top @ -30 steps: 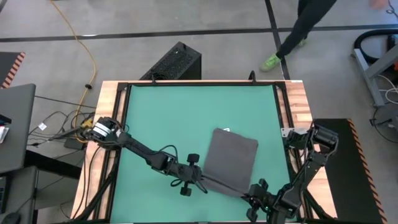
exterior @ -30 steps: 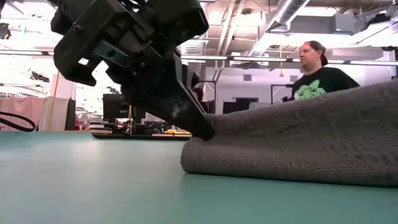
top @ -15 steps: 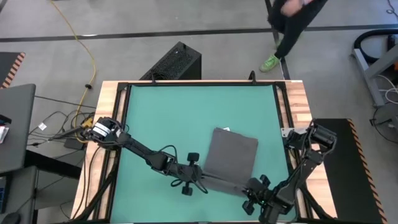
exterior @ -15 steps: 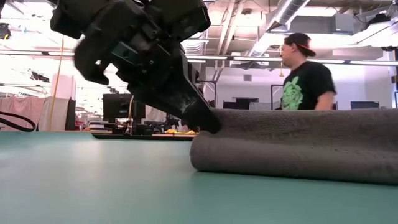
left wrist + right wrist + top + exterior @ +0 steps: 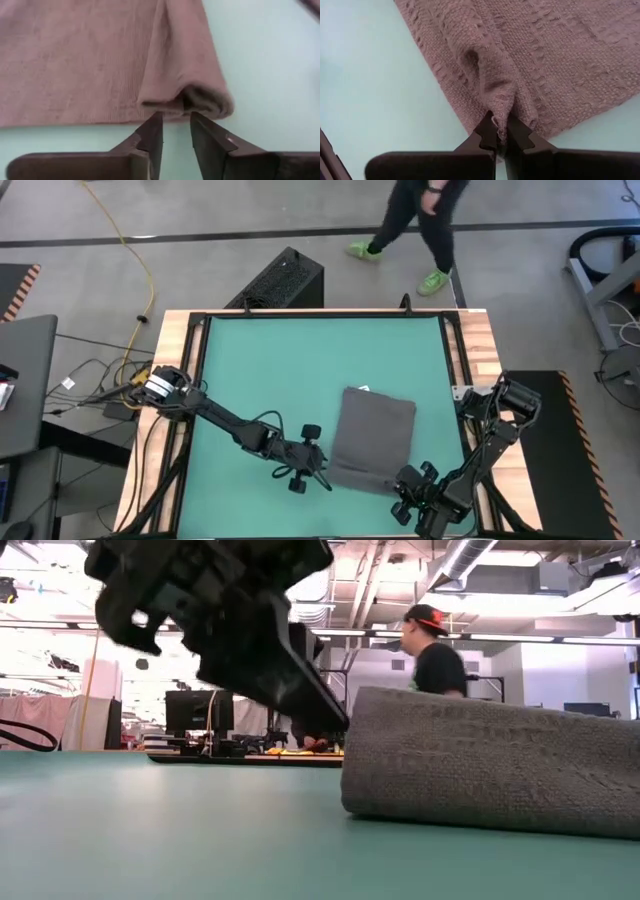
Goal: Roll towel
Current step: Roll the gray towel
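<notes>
The dark grey towel (image 5: 375, 430) lies on the green table right of centre, its white tag (image 5: 361, 389) at the far edge. Its near edge is turned over into a thick roll, which shows in the low view (image 5: 490, 770). My left gripper (image 5: 325, 477) is at the roll's left end. Its fingers (image 5: 175, 120) are a little apart with bare table between them, their tips right at the roll's open end (image 5: 200, 102); I cannot tell whether they touch it. My right gripper (image 5: 400, 485) is shut on the towel at the roll's right end. My right gripper pinches a raised ridge of the towel (image 5: 495, 102) between its two fingertips (image 5: 487, 131), near the towel's near right corner. The cloth is bunched into a fold with several layers. The rest of the towel lies flat on the table beyond the fingers.
The green table is bare to the left and far side of the towel (image 5: 260, 370), inside a wooden border (image 5: 480, 350). A black box (image 5: 280, 280) stands on the floor beyond the far edge. A person (image 5: 420, 220) walks past there and shows in the low view (image 5: 435, 650).
My right gripper has moved down toward the table with the towel's near edge. The edge has turned over and the roll stands taller. The roll's left end has drawn right, away from my left gripper's fingertip. The person has walked left.
</notes>
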Controlling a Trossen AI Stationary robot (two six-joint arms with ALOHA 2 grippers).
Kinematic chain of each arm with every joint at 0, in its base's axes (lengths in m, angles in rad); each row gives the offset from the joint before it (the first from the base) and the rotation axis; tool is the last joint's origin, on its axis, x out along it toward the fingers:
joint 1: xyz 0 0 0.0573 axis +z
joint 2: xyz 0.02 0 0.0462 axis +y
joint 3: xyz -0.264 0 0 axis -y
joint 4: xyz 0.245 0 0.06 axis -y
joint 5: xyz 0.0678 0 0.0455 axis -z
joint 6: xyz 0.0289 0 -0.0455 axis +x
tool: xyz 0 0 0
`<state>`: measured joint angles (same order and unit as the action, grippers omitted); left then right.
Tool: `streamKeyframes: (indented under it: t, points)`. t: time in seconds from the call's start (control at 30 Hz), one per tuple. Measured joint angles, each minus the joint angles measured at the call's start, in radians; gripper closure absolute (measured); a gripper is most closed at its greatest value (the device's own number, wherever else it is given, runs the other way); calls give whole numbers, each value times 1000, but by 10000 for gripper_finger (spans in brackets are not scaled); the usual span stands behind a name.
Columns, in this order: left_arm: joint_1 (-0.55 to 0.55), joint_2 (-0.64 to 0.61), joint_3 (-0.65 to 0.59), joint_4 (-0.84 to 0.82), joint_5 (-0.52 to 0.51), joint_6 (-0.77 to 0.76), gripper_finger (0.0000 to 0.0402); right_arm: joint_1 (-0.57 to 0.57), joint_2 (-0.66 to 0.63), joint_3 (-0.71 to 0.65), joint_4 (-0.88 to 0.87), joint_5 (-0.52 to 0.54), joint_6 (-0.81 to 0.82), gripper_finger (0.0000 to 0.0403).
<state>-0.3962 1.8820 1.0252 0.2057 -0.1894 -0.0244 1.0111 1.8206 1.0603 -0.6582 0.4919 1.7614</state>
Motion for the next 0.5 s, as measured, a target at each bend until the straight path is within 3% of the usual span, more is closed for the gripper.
streamKeyframes:
  t: [0.23, 0.33, 0.5]
  points:
    - [-19, -47, 17, -21, 17, -10, 287, 3, 0, 0, 0, 0, -13, 375]
    - [-49, -63, 18, -27, -7, 18, 310, 3, 0, 0, -3, 1, -16, 375]
    - [-122, -38, 23, 171, -13, 211, 384, 1, 0, 0, -6, 1, -19, 375]
